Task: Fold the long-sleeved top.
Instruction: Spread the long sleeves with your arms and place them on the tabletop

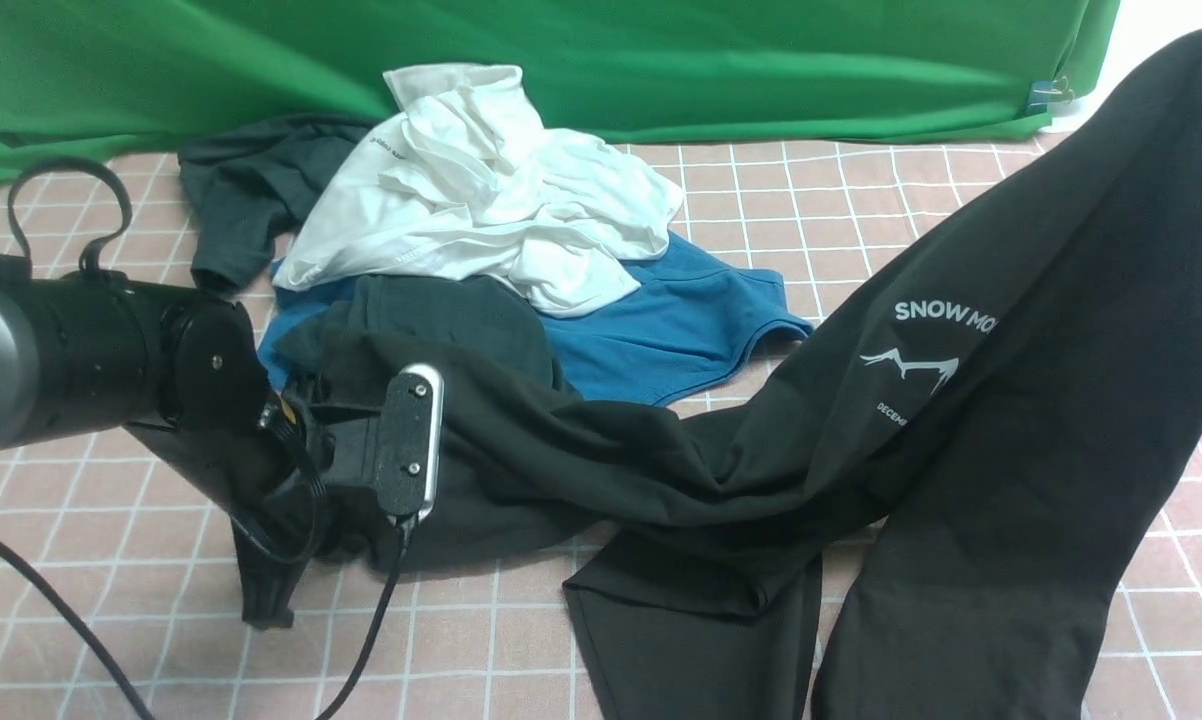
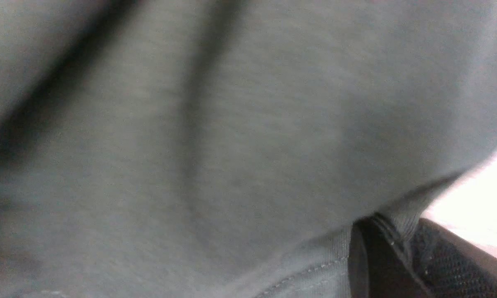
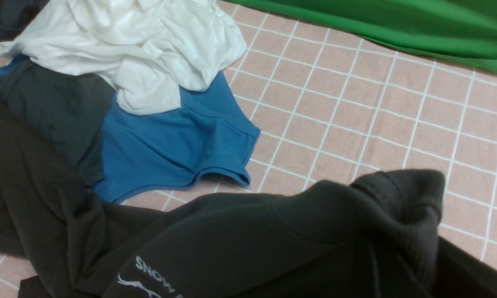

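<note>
Your left gripper (image 2: 393, 252) is closed. The left wrist view shows a ribbed, stitched edge of the long-sleeved top (image 1: 1011, 450) nipped between its jaws, and dark fabric fills almost all of that view. In the front view your left arm (image 1: 81, 350) reaches in low from the left, its tip buried in the bunched end of the top.

From there the black fabric runs in folds across the pink checked cloth (image 1: 811, 200). It then rises steeply off the surface to the upper right corner, with the white print (image 1: 946, 315) reading "SNOW MO" facing you.

You cannot tell how your right gripper's jaws stand, but the top is most likely between them. The right wrist view gives you a bunched, ribbed part of the top close under the camera.

Behind the top lies a heap. The blue garment (image 1: 661, 330) is touching the top's folds, the white shirt (image 1: 481, 190) lies over it, and the dark grey-green tee (image 1: 251, 190) is partly under the white shirt but over the blue garment. The green backdrop (image 1: 661, 60) closes the far side.
</note>
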You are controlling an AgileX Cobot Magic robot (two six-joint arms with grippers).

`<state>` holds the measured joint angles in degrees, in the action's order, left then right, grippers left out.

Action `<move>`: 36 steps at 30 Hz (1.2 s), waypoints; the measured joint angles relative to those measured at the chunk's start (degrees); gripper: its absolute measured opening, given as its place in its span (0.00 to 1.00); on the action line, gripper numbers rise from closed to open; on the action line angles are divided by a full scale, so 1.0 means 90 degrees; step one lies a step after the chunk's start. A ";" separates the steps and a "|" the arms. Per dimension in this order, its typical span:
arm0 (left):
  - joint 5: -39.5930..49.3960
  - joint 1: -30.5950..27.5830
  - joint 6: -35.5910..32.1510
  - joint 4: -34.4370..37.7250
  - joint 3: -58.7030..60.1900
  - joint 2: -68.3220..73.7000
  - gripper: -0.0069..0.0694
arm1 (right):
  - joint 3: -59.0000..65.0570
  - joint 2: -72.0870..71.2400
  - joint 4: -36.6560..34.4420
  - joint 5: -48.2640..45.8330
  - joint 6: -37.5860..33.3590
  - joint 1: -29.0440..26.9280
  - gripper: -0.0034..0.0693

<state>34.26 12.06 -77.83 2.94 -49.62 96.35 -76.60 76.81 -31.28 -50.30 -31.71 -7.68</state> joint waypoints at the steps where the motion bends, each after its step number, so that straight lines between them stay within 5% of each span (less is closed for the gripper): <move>1: 0.0021 0.0000 0.0000 0.0000 0.0000 -0.0012 0.11 | 0.0000 0.0000 0.0000 0.0000 0.0000 0.0000 0.18; 20: 0.0197 0.0000 0.0916 0.0255 -0.0087 -0.2947 0.11 | 0.0000 0.0000 0.0000 0.0000 0.0000 0.0000 0.18; 36: 0.0583 0.0000 0.2219 0.0288 -0.1804 -0.3151 0.11 | 0.0000 0.0000 0.0217 0.0045 0.0478 0.0000 0.18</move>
<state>39.51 12.06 -57.87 5.53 -65.85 67.99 -76.60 76.81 -29.33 -49.89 -27.41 -7.68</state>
